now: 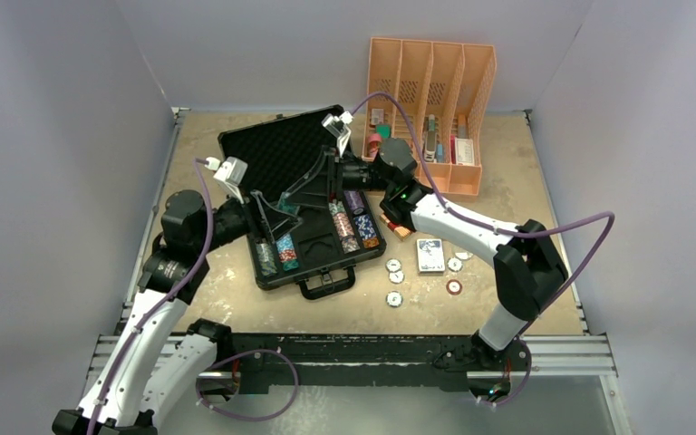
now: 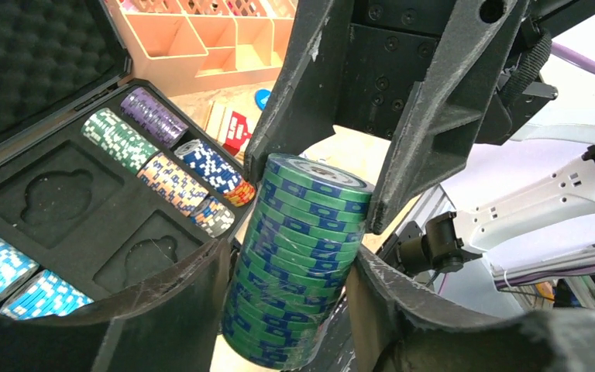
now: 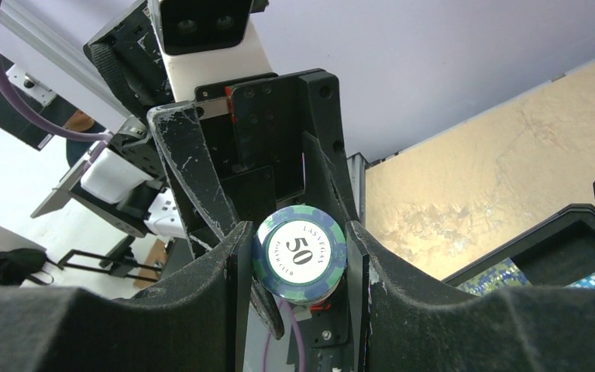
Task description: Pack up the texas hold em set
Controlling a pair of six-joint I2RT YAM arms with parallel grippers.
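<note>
Right gripper gripping one end of green chip stack [image 2: 304, 248], left gripper open around the other

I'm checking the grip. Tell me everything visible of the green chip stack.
The green chip stack is a tall column of green chips with blue edge marks, plastic-looking; its end chip's white centre reads 50. It is held tilted in the air near the case, the right gripper pinching its upper end and the left gripper open around its lower part.

The black briefcase [image 1: 272, 149] is lying open on the surface, chip rows [image 1: 355, 227] filling some of its foam slots. The right end effector [image 3: 299, 256] is gripping a green chip stack [image 2: 302, 256], the left end effector open around its other end. A card deck [image 1: 430, 255] and dealer buttons [image 1: 394, 298] are lying beside the case.
</note>
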